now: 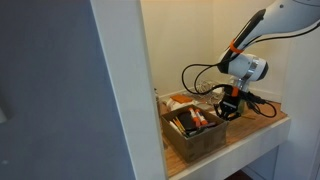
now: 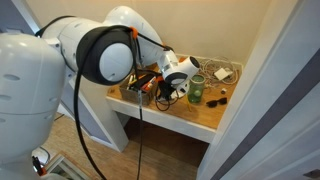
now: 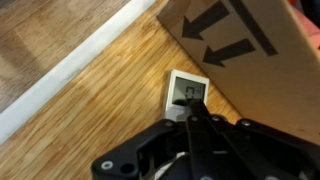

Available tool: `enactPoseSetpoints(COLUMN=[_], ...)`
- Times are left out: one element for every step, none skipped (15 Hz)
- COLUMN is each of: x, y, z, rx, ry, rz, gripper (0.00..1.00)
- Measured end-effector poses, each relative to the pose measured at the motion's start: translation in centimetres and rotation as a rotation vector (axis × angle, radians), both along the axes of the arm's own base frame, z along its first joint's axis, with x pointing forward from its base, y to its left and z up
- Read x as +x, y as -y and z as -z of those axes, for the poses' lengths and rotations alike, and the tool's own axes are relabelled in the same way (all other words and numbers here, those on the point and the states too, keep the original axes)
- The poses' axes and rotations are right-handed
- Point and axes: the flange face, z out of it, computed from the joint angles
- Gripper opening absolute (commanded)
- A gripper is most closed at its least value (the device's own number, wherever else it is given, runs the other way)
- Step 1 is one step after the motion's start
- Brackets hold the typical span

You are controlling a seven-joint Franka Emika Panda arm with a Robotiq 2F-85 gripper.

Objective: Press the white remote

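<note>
In the wrist view the white remote [image 3: 187,93] lies flat on the wooden tabletop [image 3: 90,100], right beside the brown box [image 3: 250,45] with black arrows. My gripper [image 3: 190,116] is shut, with nothing between its fingers. Its joined fingertips sit over the lower edge of the remote's screen and seem to touch it. In both exterior views the gripper [image 1: 230,105] [image 2: 163,92] is low over the table next to the box [image 1: 195,138]. The remote itself is hidden there.
The open brown box holds black oblong items and an orange-red item [image 1: 198,120]. A green jar [image 2: 196,91], a tangle of white cables [image 2: 222,72] and small dark objects [image 2: 218,97] stand on the shelf. Walls close in the alcove. A white wall edge [image 3: 60,75] runs beside the tabletop.
</note>
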Motion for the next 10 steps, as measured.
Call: enactPoseSetpoints(x=[0.1, 0.3, 0.5, 0.7, 0.8, 1.0, 1.2, 1.2, 1.2, 1.2], y=[-0.2, -0.4, -0.7, -0.9, -1.0, -1.1, -1.0, -0.9, -0.8, -0.6], z=[-0.3, -0.8, -1.5, -2.4, -3.5, -4.8, -6.2, -7.6, -9.2, -10.8], rx=[0.001, 0.003, 0.004, 0.005, 0.002, -0.006, -0.020, -0.041, -0.062, -0.086], ry=[0.005, 0.012, 0.021, 0.032, 0.046, 0.060, 0.071, 0.081, 0.091, 0.104], rz=[-0.004, -0.008, -0.014, -0.020, -0.026, -0.036, -0.052, -0.076, -0.099, -0.122], gripper=[0.00, 0.00, 0.00, 0.26, 0.27, 0.32, 0.40, 0.46, 0.54, 0.60])
